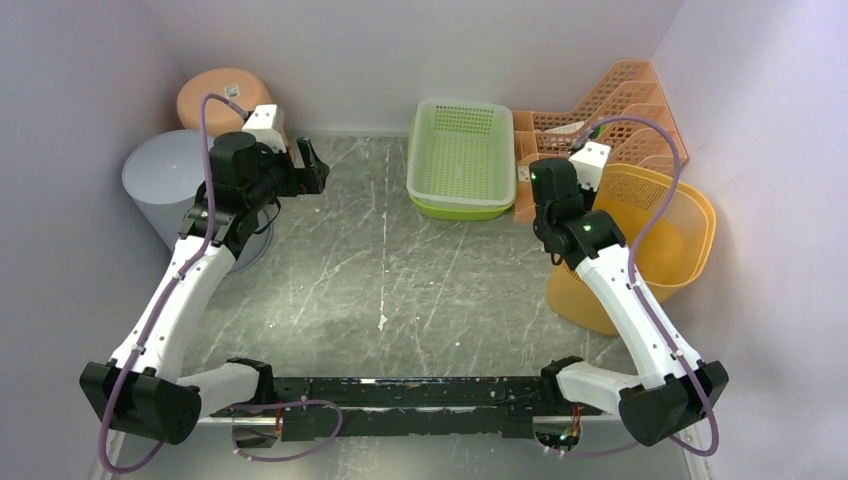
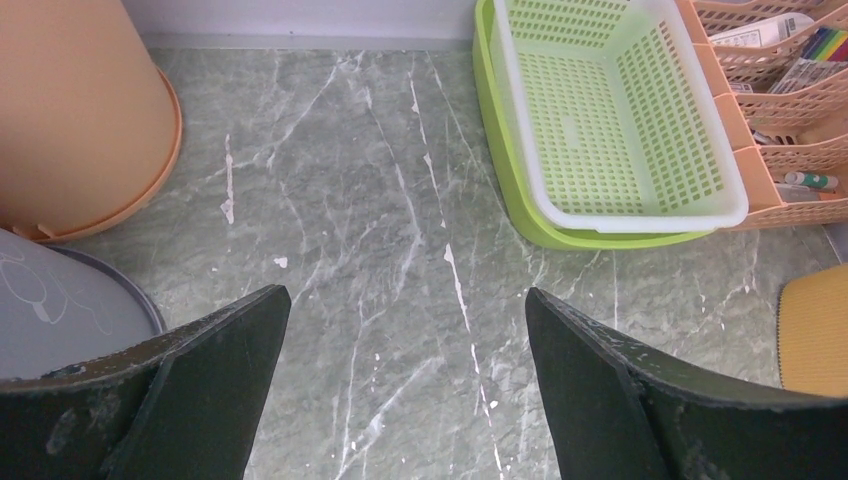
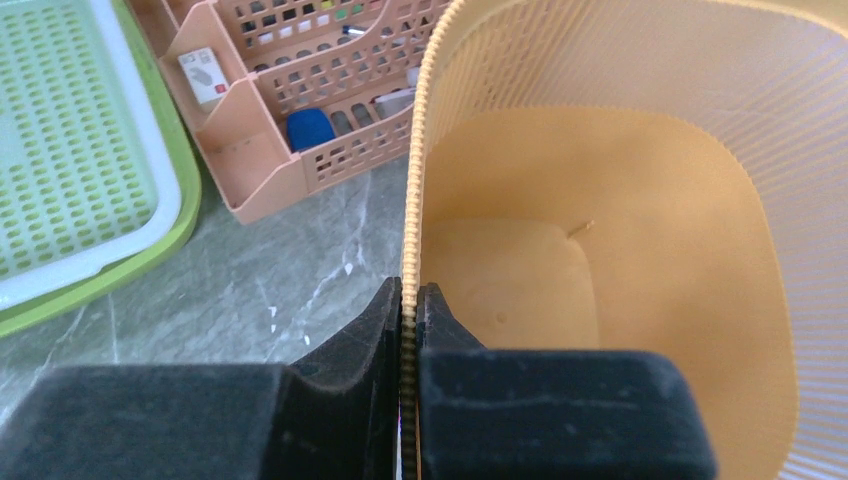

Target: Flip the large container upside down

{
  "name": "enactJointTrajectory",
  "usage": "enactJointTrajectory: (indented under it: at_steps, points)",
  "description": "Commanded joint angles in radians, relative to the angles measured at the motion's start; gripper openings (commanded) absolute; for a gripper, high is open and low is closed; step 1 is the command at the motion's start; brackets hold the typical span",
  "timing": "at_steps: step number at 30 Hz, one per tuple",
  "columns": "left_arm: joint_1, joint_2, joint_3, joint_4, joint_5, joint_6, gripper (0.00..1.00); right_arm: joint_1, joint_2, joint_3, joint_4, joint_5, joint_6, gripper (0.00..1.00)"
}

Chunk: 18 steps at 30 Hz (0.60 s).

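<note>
Grip: right pincer pinches the rim of the yellow ribbed bin; lift clear of the counter before rolling the wrist. Left pincer spread.

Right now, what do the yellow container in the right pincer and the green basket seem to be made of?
Yellow container, rim clamped by the right pincer: probably thin plastic, matte; its finely ribbed wall lets light through. Green basket: likely moulded plastic, slightly glossy; regular grid of holes, smooth rounded rim.
</note>
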Motion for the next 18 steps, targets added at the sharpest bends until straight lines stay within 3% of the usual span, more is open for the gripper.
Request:
enactJointTrajectory:
  at_steps: [1,4,12,18]
  points:
    - [-0.007,-0.006,0.096,-0.039,0.025,0.024,1.0,-0.002,0.017,0.055,-0.097,-0.015,0.02,0.0]
    - [-0.007,0.005,0.167,-0.092,0.023,0.043,1.0,-0.002,0.007,0.154,-0.135,-0.072,0.01,0.0]
    - [-0.005,0.036,0.338,-0.241,-0.046,0.105,0.99,-0.002,-0.014,0.401,-0.144,-0.412,-0.007,0.0]
    - [-0.005,-0.004,0.354,-0.265,-0.093,0.11,1.0,0.0,-0.051,0.318,0.02,-0.685,0.073,0.0]
